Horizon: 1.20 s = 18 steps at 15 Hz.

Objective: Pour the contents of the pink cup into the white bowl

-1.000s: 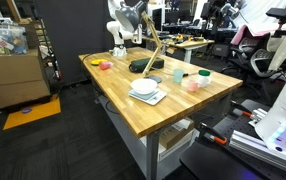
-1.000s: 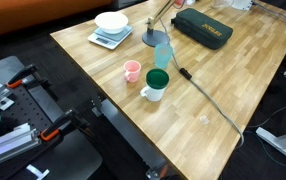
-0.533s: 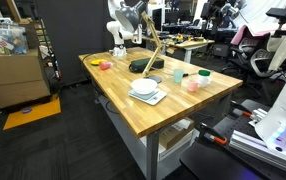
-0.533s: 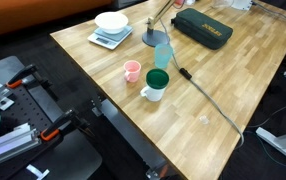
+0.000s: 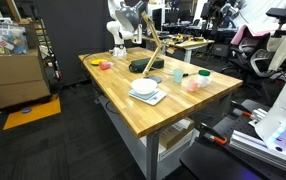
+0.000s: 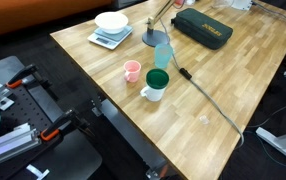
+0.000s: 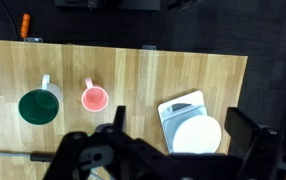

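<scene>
Wood fills an exterior view: a long table [image 5: 133, 118] with the white bowl [image 5: 143, 86] on its pale square tray [image 5: 153, 98] near the front edge. The pink cup [image 5: 192, 85] stands upright, well apart from the bowl and close to the green cup [image 5: 203, 74]. The arm [image 5: 123, 22] rises at the near right, away from both, and its jaws are too small here for us to read. We judge the task not yet begun: the cup is ungrasped, so reaching, lifting, carrying and tipping are all left.

In an exterior view from nearer, we get the layout more plainly. The pink cup [image 6: 131, 71] sits just beside the green cup [image 6: 157, 82], and the white bowl [image 6: 110, 21] and tray [image 6: 111, 39] are well away toward the table's corner. No arm shows here.

The wrist view looks straight down and alone gives us the gripper [image 7: 181, 125]. Its fingers [image 7: 117, 122] are spread wide with nothing held, high over the table. Bare wood separates the pink cup [image 7: 94, 98] from the green cup [image 7: 40, 105], and the white bowl [image 7: 198, 135] lies toward the other finger. What the cup holds we cannot tell.
</scene>
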Tool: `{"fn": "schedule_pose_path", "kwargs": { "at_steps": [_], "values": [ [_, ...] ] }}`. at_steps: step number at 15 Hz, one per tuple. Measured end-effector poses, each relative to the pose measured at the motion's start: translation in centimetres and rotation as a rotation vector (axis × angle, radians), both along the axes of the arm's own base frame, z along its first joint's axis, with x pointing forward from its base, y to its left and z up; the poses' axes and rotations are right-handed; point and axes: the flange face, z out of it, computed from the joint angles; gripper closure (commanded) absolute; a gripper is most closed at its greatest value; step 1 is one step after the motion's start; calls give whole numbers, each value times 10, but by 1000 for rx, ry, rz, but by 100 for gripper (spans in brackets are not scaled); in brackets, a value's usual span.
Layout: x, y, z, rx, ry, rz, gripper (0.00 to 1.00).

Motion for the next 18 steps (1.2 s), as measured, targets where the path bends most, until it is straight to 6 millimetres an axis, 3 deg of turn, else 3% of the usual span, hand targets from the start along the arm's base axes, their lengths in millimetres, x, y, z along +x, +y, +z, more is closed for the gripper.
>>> {"fn": "schedule_pose_path", "kwargs": {
  "at_steps": [10, 18],
  "values": [
    [0, 0, 0, 6, -1, -5, 0],
    [-2, -13, -15, 194, -17, -110, 0]
  ]
}}
